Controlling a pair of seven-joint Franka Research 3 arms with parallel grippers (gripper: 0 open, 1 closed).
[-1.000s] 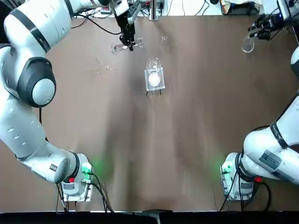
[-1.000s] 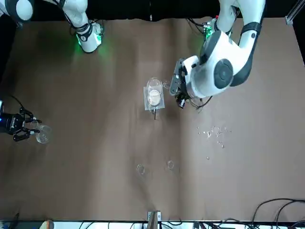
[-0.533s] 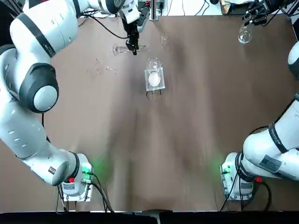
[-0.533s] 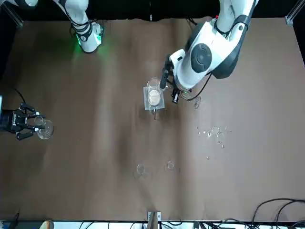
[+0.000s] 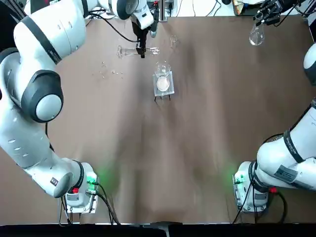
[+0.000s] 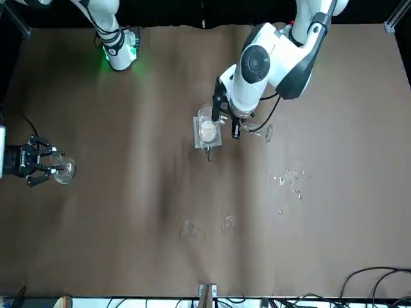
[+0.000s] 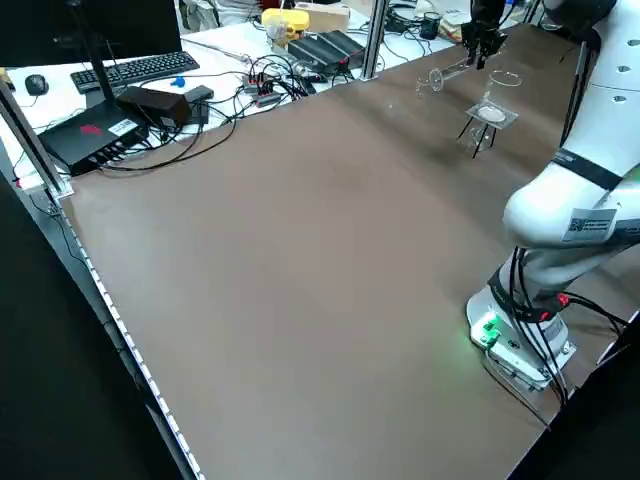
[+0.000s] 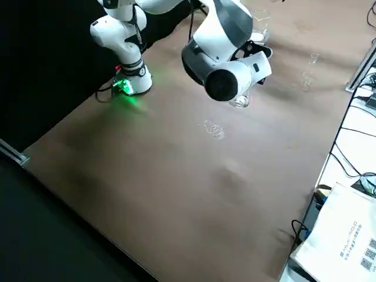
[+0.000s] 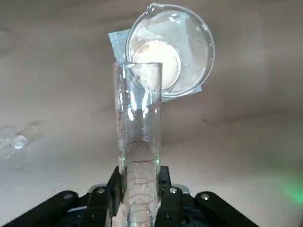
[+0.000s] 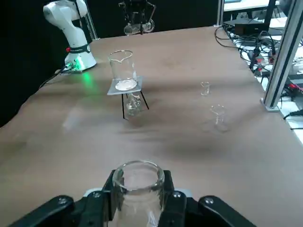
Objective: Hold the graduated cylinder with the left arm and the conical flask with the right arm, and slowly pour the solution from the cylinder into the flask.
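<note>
My left gripper (image 5: 140,49) is shut on the graduated cylinder (image 5: 127,51), a slim clear tube held roughly level above the far part of the table, to the left of the beaker. In the left wrist view the cylinder (image 9: 138,142) stands between the fingers (image 9: 113,187), and its open end points at the beaker below. My right gripper (image 5: 269,12) is at the far right corner, shut on the neck of the conical flask (image 5: 256,35), which hangs below it off the table. The flask's neck (image 10: 138,182) fills the jaws in the right wrist view.
A glass beaker (image 5: 162,69) sits over a white disc on a small wire stand (image 5: 163,94) at the far centre. Tiny glass bits (image 5: 111,73) lie left of it. Small glass vials (image 6: 229,222) stand near the far edge. Cables and equipment lie beyond the table.
My left gripper has turned and shifted a little right with the cylinder, closer to the beaker. My right gripper has carried the flask up and toward the far edge.
</note>
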